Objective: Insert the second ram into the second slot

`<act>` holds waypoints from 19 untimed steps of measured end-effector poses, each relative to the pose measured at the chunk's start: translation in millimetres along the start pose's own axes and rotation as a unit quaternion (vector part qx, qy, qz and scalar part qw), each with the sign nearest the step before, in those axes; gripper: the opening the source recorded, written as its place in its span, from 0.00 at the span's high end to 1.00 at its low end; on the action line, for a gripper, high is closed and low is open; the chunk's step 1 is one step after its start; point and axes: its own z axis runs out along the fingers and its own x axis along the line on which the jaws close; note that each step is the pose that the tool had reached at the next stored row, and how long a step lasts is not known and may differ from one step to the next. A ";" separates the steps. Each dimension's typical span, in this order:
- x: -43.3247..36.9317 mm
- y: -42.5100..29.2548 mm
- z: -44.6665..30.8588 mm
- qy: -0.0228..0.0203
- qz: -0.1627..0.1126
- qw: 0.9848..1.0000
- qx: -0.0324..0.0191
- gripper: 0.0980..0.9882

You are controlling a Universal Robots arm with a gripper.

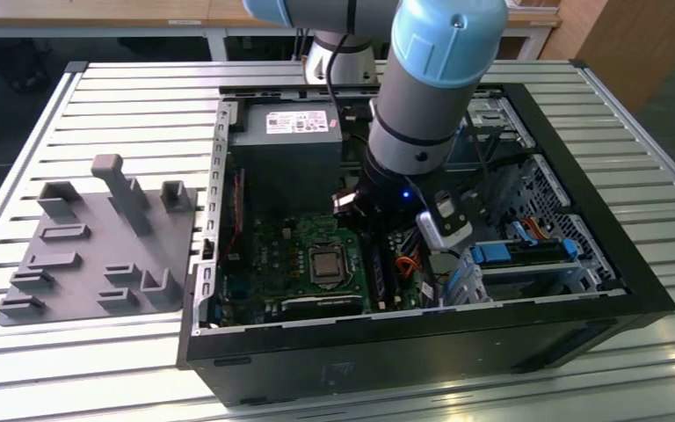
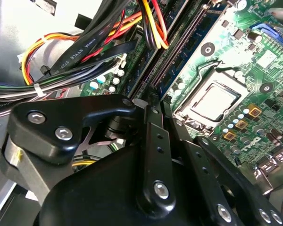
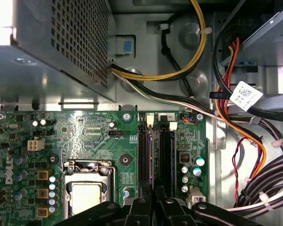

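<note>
Broadly, a slatted metal table (image 1: pixel 91 369) is being taken up by an open black computer case (image 1: pixel 431 356), which is lying with its inside facing upward. The case is being entered from above by the grey and pale-blue arm (image 1: pixel 431 97), whose lower end is being hidden among the parts near the case's middle. At the exterior view's left, a grey fixture plate (image 1: pixel 97 242) with upright blocks is being carried by the table, just beside the case.

Inside the case, the far part is being filled by a silver power supply (image 1: pixel 285 149). Nearer the camera the floor is being covered by the green motherboard (image 1: pixel 273 255), with the processor socket (image 1: pixel 326 262) on it. Yellow, black, red and orange cables (image 3: pixel 198 70) are being led from the power supply past the board's edge.

In both wrist views the black gripper (image 3: pixel 154 193) (image 2: pixel 162 113) is being shown over the memory slots (image 3: pixel 166 146), beside the socket. Its jaws are being drawn narrow, and the two fingers (image 3: pixel 142 205) are being set close on either side of the second ram (image 3: pixel 152 160) (image 2: pixel 189 51). This thin blue-green stick is being gripped at its near end and is standing on edge in line with the slots. How deeply it is being seated cannot be told.
</note>
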 end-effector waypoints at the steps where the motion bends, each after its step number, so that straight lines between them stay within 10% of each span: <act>1: 0.0 0.0 0.5 0.000 0.000 1.000 0.000 0.95; 19: 1.6 0.1 6.1 0.000 0.000 1.000 0.000 0.95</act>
